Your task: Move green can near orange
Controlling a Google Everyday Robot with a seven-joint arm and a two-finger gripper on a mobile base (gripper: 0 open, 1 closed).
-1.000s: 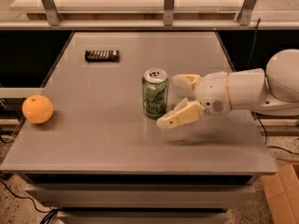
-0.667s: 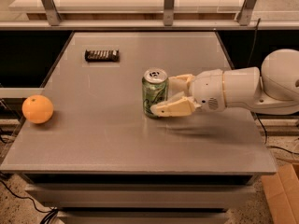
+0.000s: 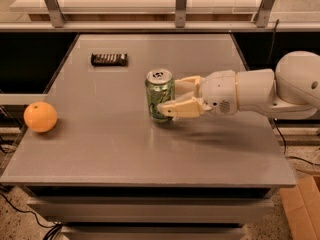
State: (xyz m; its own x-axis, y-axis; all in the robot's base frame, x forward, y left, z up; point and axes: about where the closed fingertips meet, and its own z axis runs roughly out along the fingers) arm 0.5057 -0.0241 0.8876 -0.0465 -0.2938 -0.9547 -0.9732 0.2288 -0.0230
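Gripper (image 3: 169,96) around green can (image 3: 158,90); snack bar (image 3: 109,59) behind.

Warm, fairly even light falls from above on the grey surface (image 3: 100,154), which has a pale sheen toward its far edge. The tool (image 3: 169,97), clasped on the green can (image 3: 157,90) near the surface's middle, throws a soft, faint shadow toward the near edge. The orange (image 3: 40,116) at the left edge casts a small shadow to its right.

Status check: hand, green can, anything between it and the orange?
Hand mid-table, shut on green can. Can upright, just lifted off table. Orange at left edge, well apart. Nothing between; snack bar sits at the back.
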